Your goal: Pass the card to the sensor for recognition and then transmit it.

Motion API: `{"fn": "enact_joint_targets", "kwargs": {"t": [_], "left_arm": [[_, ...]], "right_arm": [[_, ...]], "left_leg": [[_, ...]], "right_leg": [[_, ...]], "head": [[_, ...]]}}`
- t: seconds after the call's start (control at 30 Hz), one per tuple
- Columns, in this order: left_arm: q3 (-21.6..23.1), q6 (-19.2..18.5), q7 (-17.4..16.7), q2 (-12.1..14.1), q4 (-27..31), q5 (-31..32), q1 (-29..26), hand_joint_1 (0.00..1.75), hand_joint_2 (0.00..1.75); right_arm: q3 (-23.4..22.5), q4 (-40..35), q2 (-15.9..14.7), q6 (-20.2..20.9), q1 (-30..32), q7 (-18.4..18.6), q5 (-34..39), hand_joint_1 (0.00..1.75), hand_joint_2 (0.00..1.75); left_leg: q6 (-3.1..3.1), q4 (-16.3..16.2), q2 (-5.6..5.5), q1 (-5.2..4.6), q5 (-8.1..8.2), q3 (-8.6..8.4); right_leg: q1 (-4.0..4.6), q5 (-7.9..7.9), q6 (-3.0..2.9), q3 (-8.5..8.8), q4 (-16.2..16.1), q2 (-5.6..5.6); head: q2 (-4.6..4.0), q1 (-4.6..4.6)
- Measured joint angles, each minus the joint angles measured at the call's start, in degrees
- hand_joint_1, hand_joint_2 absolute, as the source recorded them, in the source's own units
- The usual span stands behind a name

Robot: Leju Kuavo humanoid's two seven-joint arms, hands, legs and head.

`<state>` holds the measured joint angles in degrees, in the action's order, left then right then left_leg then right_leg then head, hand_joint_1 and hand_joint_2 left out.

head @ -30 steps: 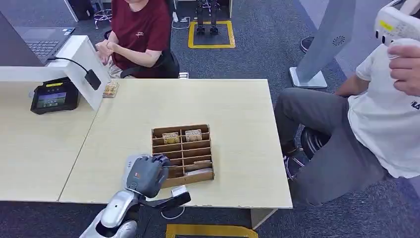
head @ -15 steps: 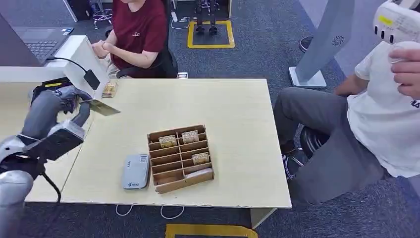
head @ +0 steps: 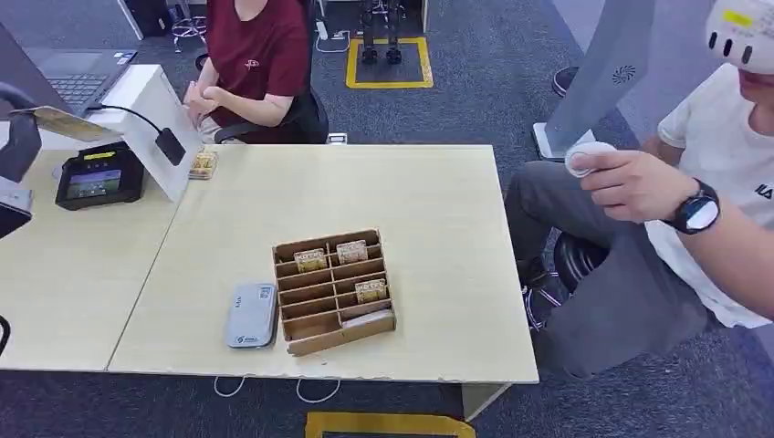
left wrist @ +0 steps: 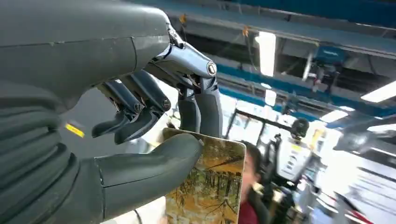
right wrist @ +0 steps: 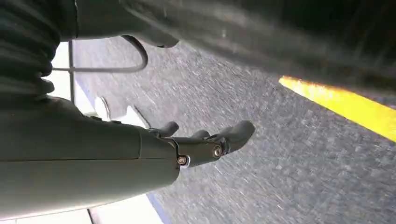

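My left hand [head: 16, 151] is raised at the far left edge of the head view and pinches a card [head: 64, 123] that sticks out flat to the right, above the black payment terminal [head: 91, 178]. The left wrist view shows the thumb and fingers of the left hand [left wrist: 154, 140] clamped on the card [left wrist: 212, 186], which has a yellow and green landscape print. A grey card reader [head: 251, 315] lies flat near the table's front edge, well away from the hand. My right hand [right wrist: 205, 142] hangs over the carpet with its fingers apart and nothing in them.
A wooden card organiser [head: 333, 287] with several cards stands beside the reader. A white counter [head: 146, 119] with a cabled black scanner [head: 170, 144] rises behind the terminal. A person in a maroon shirt [head: 260, 55] sits beyond it. A seated person's hand [head: 630, 182] with a white object reaches in at right.
My left hand has lifted from above the grey reader and swung up and left with the card to the picture's edge. The person at right has lowered a hand.
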<state>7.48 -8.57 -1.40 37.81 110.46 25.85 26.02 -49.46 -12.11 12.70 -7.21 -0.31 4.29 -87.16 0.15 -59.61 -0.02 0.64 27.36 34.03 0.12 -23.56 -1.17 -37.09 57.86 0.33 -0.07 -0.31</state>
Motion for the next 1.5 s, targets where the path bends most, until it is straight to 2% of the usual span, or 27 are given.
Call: {"fn": "enact_joint_targets", "kwargs": {"t": [0.1,0.2,0.27,0.37,0.43,0.5,0.6,0.7,0.87,1.1,1.13,1.17,1.4,1.5], "left_arm": [[3.85,1.57,-0.7,-5.62,-5.43,7.44,6.31,1.75,1.75],[6.84,2.73,-1.07,-8.24,-8.63,7.79,8.92,1.75,1.75],[7.98,3.65,-2.8,-9.07,-10.1,9.39,10.25,1.75,1.75],[10.42,8.2,-5.5,-12.49,-15.7,18.26,12.24,1.75,1.75],[12.54,14.15,-7.41,-15.4,-21.27,27.96,13.29,1.75,1.75],[14.49,18.09,-9.07,-18.37,-26.89,34.88,14.48,1.75,1.75],[16.83,21.26,-10.93,-22.54,-34.17,42.15,16.23,1.75,1.75],[18.27,22.69,-12.07,-24.83,-39.13,46.48,17.7,1.75,1.75],[19.41,24.2,-12.85,-28.46,-46.08,48.95,19.48,1.75,1.75],[19.6,26.08,-12.76,-30.18,-51.67,50.52,19.94,1.75,1.75],[19.61,26.1,-12.7,-30.25,-52.34,50.61,19.94,1.64,1.75],[19.6,26.05,-12.57,-30.33,-52.81,50.59,19.94,0.0,1.75],[19.6,25.53,-8.98,-30.49,-54.64,46.96,20.06,0.0,1.75],[19.6,25.16,-8.37,-29.36,-54.88,45.95,20.07,0.0,1.75]], "right_arm": [[-1.66,0.0,0.39,-0.15,-1.25,2.84,2.14,0.0,1.75],[-2.36,-0.18,0.41,-0.26,-2.48,2.86,2.53,0.0,1.75],[-2.58,-0.31,0.41,-0.24,-3.18,2.77,2.62,0.0,1.75],[-2.66,-0.33,0.41,-0.22,-3.77,2.77,2.01,0.0,1.75],[-2.66,-0.33,0.44,-0.22,-4.33,2.86,1.41,0.0,1.75],[-2.62,-0.33,0.44,-0.15,-4.7,3.03,0.91,0.0,1.75],[-2.16,-0.33,0.46,-0.07,-5.11,3.47,0.35,0.0,1.75],[-1.81,-0.33,0.46,0.0,-5.39,3.6,0.13,0.0,1.75],[-1.62,-0.33,0.52,0.11,-5.87,3.71,0.21,0.0,1.75],[-0.89,-0.33,0.57,0.2,-6.32,3.73,0.21,0.0,1.75],[-0.72,-0.33,0.57,0.2,-6.32,3.73,0.21,0.0,1.75],[-0.65,-0.33,0.57,0.2,-6.31,3.73,0.21,0.0,1.75],[-0.54,-0.35,0.57,0.09,-6.28,3.36,1.29,0.0,1.75],[-0.54,-0.35,0.57,0.09,-6.25,3.27,1.61,0.0,1.75]], "left_leg": [[0.09,0.0,-0.69,0.01,-0.24,0.26],[0.01,-0.02,-0.2,0.01,-0.29,0.27],[0.01,-0.06,0.1,-0.01,-0.29,0.23],[0.1,-0.09,-0.01,-0.02,-0.34,0.25],[0.13,-0.09,-0.05,-0.02,-0.37,0.28],[0.14,-0.1,-0.05,-0.02,-0.38,0.29],[0.16,-0.11,-0.01,-0.01,-0.4,0.34],[0.16,-0.12,0.09,-0.02,-0.39,0.34],[0.18,-0.11,0.06,-0.01,-0.38,0.38],[0.17,-0.11,0.14,0.0,-0.38,0.38],[0.16,-0.11,0.14,0.01,-0.39,0.4],[0.15,-0.11,0.15,0.01,-0.39,0.42],[0.17,-0.11,0.12,0.01,-0.38,0.5],[0.18,-0.11,0.14,0.01,-0.37,0.51]], "right_leg": [[-0.01,0.09,0.1,0.15,0.01,-0.55],[-0.01,0.39,0.07,0.02,-0.01,-0.21],[-0.02,0.48,0.09,-0.08,-0.06,0.1],[-0.02,0.48,0.14,-0.05,-0.08,0.0],[-0.03,0.52,0.17,-0.06,-0.07,0.0],[-0.03,0.54,0.19,-0.05,-0.07,0.02],[-0.03,0.64,0.16,-0.06,-0.07,0.05],[-0.03,0.66,0.15,-0.09,-0.08,0.18],[-0.03,0.64,0.17,-0.11,-0.08,0.17],[-0.02,0.65,0.15,-0.15,-0.08,0.27],[-0.02,0.66,0.14,-0.17,-0.08,0.27],[-0.02,0.66,0.13,-0.19,-0.08,0.29],[-0.01,0.66,0.14,-0.21,-0.08,0.29],[-0.02,0.66,0.14,-0.22,-0.08,0.29]], "head": [[-0.02,0.15],[0.0,0.13],[0.0,0.15],[0.0,0.15],[0.0,0.18],[0.0,0.18],[0.0,0.18],[0.0,0.2],[0.0,0.2],[0.0,0.18],[0.0,0.15],[0.0,0.18],[0.0,0.2],[0.0,0.2]]}}
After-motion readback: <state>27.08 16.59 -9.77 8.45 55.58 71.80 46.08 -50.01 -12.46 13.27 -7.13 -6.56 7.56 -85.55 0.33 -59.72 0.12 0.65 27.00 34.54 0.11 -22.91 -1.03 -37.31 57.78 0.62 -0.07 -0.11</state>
